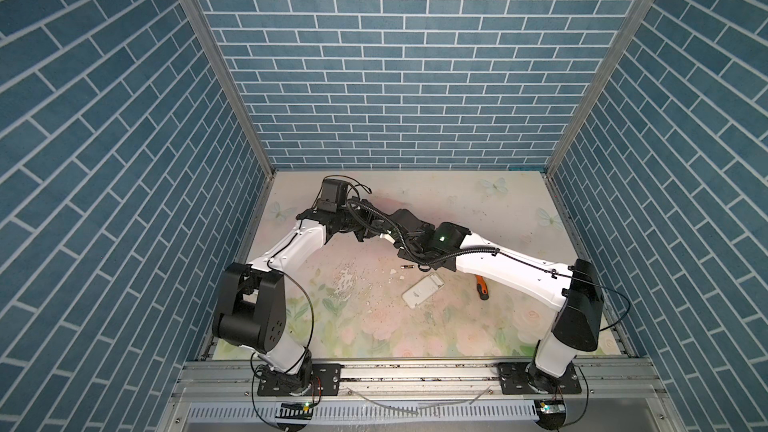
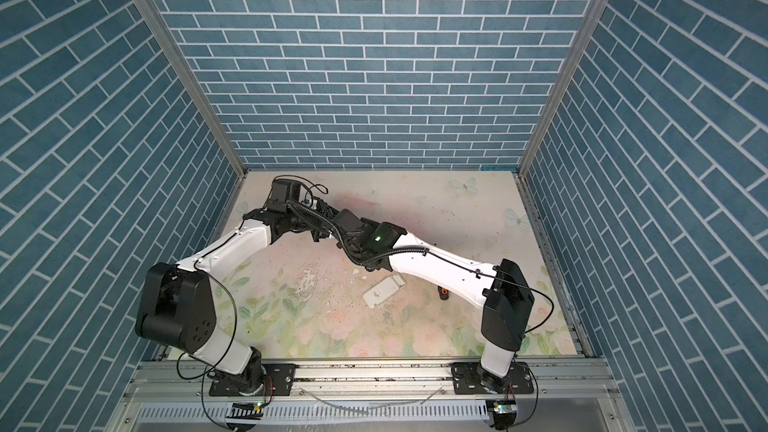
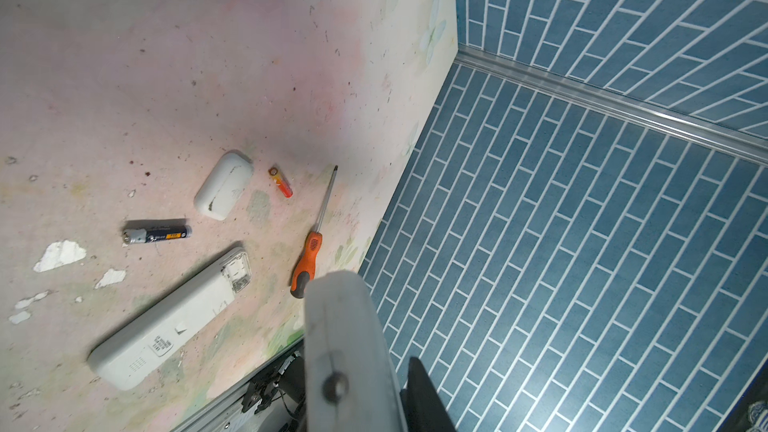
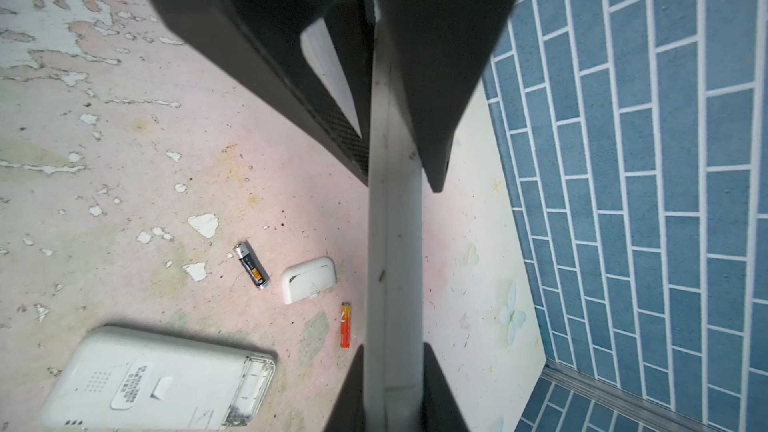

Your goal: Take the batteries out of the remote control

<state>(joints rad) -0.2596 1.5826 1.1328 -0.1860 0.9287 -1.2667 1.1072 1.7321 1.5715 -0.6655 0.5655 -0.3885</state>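
Observation:
Above the middle back of the table, both grippers hold a long grey-white remote control (image 4: 394,243) between them, seen edge-on. My right gripper (image 4: 394,351) is shut on one end. My left gripper (image 4: 399,180) is shut on the other end (image 3: 345,326); only one black finger (image 3: 419,388) shows in the left wrist view. In a top view the grippers (image 1: 372,230) (image 1: 401,239) meet tip to tip. On the table lie a black battery (image 4: 252,266) (image 3: 158,233) (image 1: 406,268) and an orange battery (image 4: 345,324) (image 3: 281,182).
A second white remote (image 1: 422,292) (image 3: 170,322) lies face down, its battery bay open and bare. A small white cover (image 4: 309,280) (image 3: 224,184) sits between the two batteries. An orange-handled screwdriver (image 3: 309,255) (image 1: 482,284) lies under the right arm. Paint is flaking off the tabletop (image 1: 345,280).

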